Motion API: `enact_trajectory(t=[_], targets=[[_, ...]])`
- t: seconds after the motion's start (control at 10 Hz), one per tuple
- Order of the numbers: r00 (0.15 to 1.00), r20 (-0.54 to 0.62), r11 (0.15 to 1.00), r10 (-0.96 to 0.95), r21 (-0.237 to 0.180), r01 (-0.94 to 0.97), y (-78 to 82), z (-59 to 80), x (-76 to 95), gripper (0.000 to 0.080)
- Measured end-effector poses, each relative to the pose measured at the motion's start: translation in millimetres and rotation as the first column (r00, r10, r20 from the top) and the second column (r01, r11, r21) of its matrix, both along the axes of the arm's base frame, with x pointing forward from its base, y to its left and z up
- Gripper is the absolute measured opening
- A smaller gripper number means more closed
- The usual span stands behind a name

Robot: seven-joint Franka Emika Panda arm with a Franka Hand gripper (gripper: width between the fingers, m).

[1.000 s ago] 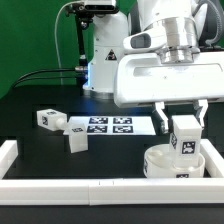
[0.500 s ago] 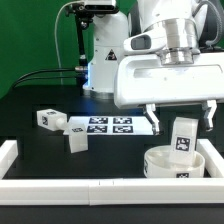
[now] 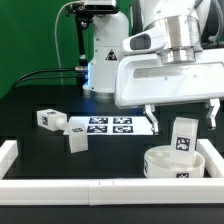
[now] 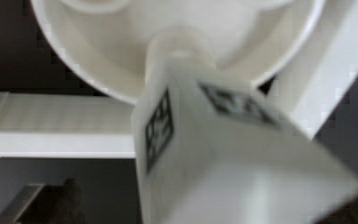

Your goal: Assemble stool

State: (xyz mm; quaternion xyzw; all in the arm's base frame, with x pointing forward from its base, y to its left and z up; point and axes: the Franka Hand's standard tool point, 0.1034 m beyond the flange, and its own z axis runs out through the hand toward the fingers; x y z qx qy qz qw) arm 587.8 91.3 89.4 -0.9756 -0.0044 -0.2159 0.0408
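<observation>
The two-finger end effector [image 3: 182, 119] is being held wide open above the black surface [image 3: 40, 95], with one finger at either side of a short white block leg [image 3: 183, 138] and neither finger touching it. That leg, which is carrying a black-and-white square tag on its face, is being shown standing on the white round disc-like seat [image 3: 160, 164], roughly upright with what seems a slight lean. The seat is lying at about 4 o'clock from the flat white marker board [image 3: 105, 125] in the exterior view, just inside the long white border rail [image 3: 90, 188] that is running along the near edge.

Two more white tagged block legs are lying loose on the surface. One [image 3: 50, 119] is resting at 9 o'clock from the marker board, just beside its edge, and the other [image 3: 76, 140] is resting at about 7 o'clock from it.

In the wrist view the standing leg [image 4: 202, 135] is filling the foreground, blurred, with tags being seen on two of its faces. The seat's round rim [image 4: 87, 50] is being seen behind it. Whether the leg is fully seated in a socket cannot be told from this blurred view.
</observation>
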Motion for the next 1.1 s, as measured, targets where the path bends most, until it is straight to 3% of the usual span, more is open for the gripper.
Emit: enact_trajectory(t=[0.1,0.2,0.5,0.7,1.0,1.1], targets=[[0.990,-0.129,0.997,-0.056,0.042,0.062,12.2,-1.6,-2.9,0.0649],[0.981,-0.177,0.995,-0.077,0.053,0.088,12.5,-0.6,0.0,0.0649],[0.945,-0.325,0.996,-0.043,0.058,0.066,8.5,-1.0,-4.1,0.0649],[0.945,-0.323,0.996,-0.045,0.058,0.067,7.6,-1.2,-2.7,0.0649],[0.909,-0.380,0.978,-0.168,0.052,0.202,-10.2,-11.3,-6.6,0.0649],[0.913,-0.370,0.975,-0.173,0.069,0.213,-24.6,-16.1,-5.9,0.0649]])
